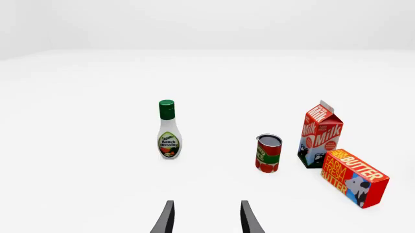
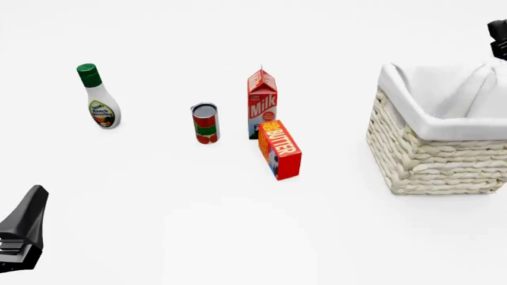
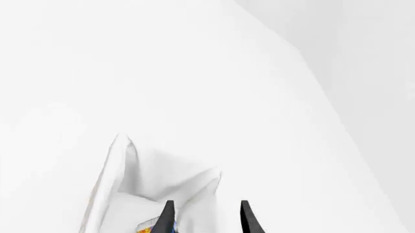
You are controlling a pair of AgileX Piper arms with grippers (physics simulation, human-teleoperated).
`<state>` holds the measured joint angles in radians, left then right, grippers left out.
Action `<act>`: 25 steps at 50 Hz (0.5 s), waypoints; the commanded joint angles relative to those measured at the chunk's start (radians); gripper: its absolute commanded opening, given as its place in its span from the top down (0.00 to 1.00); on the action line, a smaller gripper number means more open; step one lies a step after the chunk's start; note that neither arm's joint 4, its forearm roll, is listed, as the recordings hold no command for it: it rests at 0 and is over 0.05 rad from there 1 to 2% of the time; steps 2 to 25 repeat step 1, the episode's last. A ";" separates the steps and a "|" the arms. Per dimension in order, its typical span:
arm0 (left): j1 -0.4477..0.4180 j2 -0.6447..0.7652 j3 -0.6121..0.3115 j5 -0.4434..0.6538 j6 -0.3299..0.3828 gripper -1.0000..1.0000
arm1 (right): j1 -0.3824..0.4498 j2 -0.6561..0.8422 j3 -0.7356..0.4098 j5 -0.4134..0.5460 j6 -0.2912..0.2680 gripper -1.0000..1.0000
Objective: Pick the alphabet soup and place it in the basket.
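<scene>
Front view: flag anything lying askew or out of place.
Only the butter box stands out: it lies tipped on its side, angled against the upright milk carton. The dressing bottle and red-and-green can stand upright.

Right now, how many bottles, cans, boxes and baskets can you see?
Bottles: 1, the ranch dressing bottle
Cans: 2, the red-and-green can and the alphabet soup, only a blue-orange sliver showing
Boxes: 2, the milk carton and the butter box
Baskets: 1, the basket
Total: 6

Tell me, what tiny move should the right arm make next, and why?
Probably lift the right arm straight up, away from the basket. Its jaws stand open with nothing between them, and a sliver of the alphabet soup shows below against the liner, so it seems released.
</scene>
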<state>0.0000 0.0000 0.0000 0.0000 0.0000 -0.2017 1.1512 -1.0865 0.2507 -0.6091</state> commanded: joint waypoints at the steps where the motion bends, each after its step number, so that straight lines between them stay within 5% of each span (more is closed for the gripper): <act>1: 0.000 0.000 0.000 0.000 0.000 0.00 | 0.019 -0.276 -0.015 0.107 0.104 0.00; 25: 0.000 0.000 0.000 0.000 0.000 0.00 | 0.019 -0.276 -0.015 0.107 0.104 0.00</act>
